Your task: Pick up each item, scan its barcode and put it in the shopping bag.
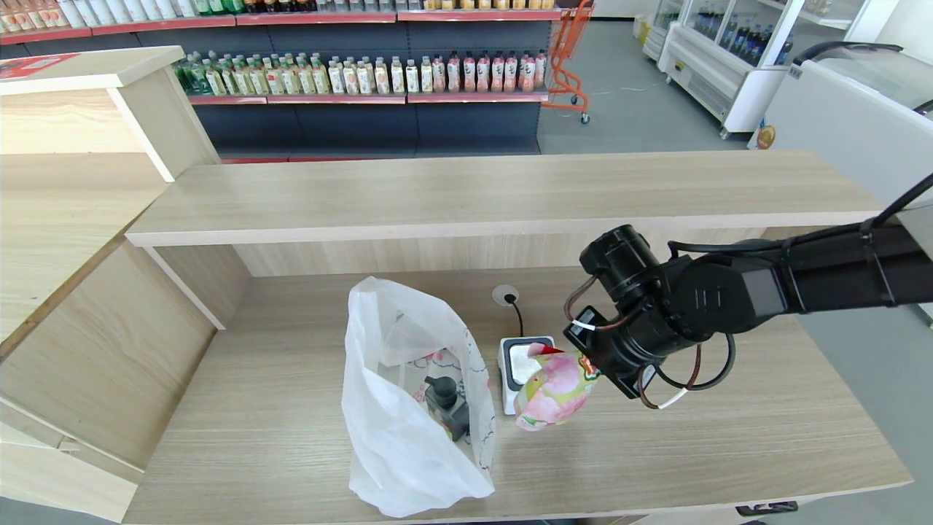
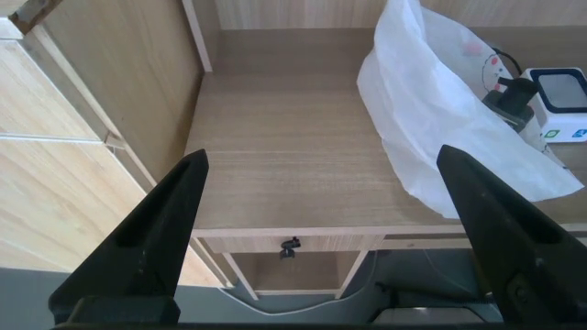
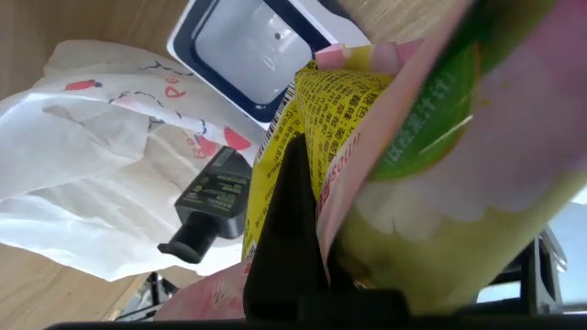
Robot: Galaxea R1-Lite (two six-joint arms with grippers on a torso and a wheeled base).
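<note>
Head view: the right tool (image 1: 592, 368) is clamped on a pink and green pouch (image 1: 554, 390), held above the middle of the counter (image 1: 656, 452). The pouch overlaps the near right corner of the scanner (image 1: 519, 361), whose window faces up. Its long axis slants from the tool down toward the near edge. The bag (image 1: 393, 437) stands just beside the scanner on the robot's left, mouth open upward, with a dark bottle (image 1: 444, 405) already inside. Judging from this, the pouch is at the scanning step, and the following carry is a short one to the left, over the scanner to the bag's mouth.

Left wrist view: the left tool (image 2: 321, 238) is spread wide and empty, off the counter's near left edge. The bag (image 2: 440, 119) lies between it and the scanner (image 2: 561, 92), so the right arm is clearly the nearer one to both.

Right wrist view: a dark finger (image 3: 293, 229) presses the pouch's (image 3: 431, 156) yellow back panel. What looks like a barcode sits at that panel's edge, turned toward the scanner (image 3: 252, 46) below. The bag (image 3: 83, 165) and the bottle (image 3: 211, 197) lie just past the scanner.
</note>
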